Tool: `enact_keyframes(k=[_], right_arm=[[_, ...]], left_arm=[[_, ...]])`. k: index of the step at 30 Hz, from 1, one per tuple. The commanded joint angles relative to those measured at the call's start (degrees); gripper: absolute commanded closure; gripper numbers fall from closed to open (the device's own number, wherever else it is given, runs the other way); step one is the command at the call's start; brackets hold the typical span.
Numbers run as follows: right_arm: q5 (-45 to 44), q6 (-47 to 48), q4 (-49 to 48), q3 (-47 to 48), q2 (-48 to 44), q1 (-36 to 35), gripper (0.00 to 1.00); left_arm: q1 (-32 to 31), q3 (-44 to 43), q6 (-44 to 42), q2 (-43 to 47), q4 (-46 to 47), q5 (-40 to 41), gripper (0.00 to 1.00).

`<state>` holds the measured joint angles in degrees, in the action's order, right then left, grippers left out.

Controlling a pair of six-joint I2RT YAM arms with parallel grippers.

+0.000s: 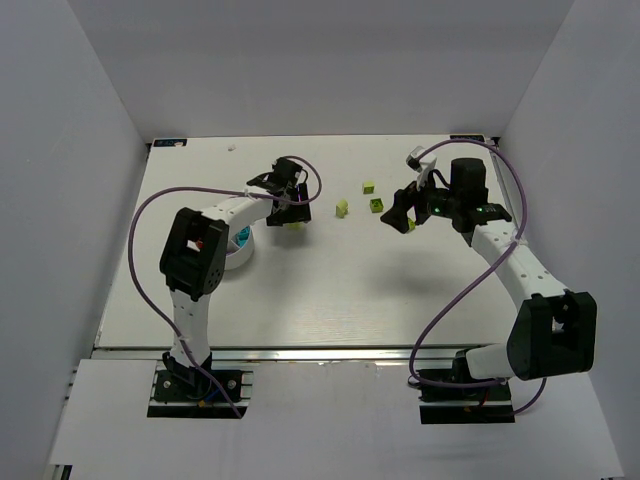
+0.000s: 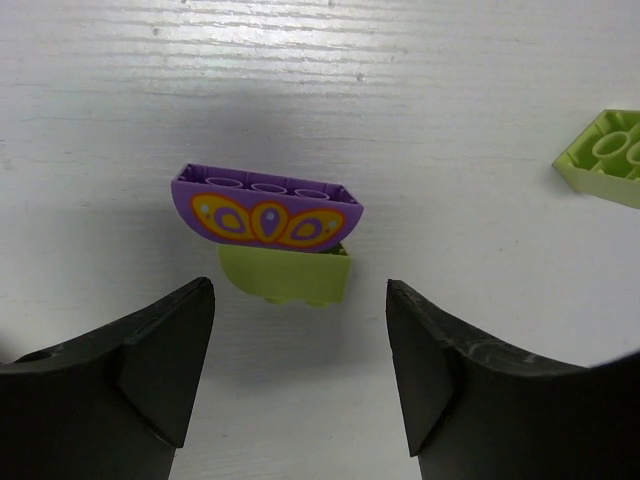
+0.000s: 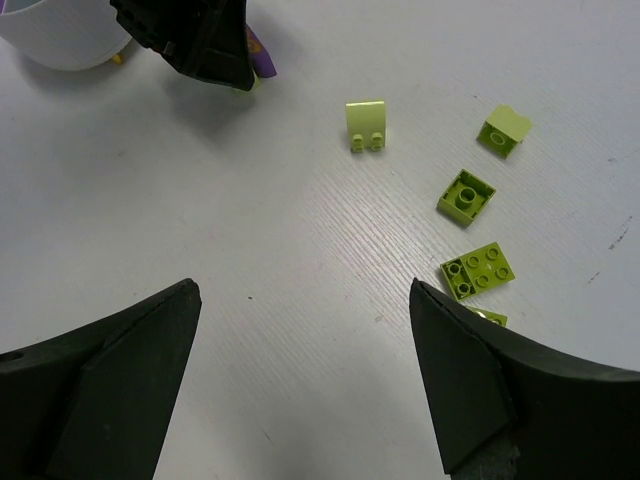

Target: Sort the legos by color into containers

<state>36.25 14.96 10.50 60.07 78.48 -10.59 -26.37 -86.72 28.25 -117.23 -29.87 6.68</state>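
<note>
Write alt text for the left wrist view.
A purple brick with an orange pattern lies on a white table, a lime brick touching its near side, just ahead of the open left gripper, which touches neither. A second lime brick sits at the right edge of the view.

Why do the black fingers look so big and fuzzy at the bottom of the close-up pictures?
Left wrist view: the left fingers sit right by the lens, so they loom large and soft, while the purple brick is sharp; glare streaks the table. Right wrist view: same big right fingers, crisp lime bricks.
</note>
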Motion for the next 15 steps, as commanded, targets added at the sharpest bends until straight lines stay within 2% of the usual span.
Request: enact_keyframes(k=[1, 6, 15], right_arm=[[-0.4, -0.5, -2.5, 0.0, 0.2, 0.2, 0.11], [-0.3, -0.5, -2.6, 0.0, 0.5, 0.2, 0.11], [-0.5, -0.7, -2.8, 0.1, 0.9, 0.2, 0.11]], left_arm=[[-0.2, -2.3, -1.0, -0.5, 1.0, 2.6, 0.21], [-0.2, -3.5, -2.3, -1.8, 0.6, 4.3, 0.22], [-0.2, -5.1, -3.2, -3.9, 0.9, 5.4, 0.29]])
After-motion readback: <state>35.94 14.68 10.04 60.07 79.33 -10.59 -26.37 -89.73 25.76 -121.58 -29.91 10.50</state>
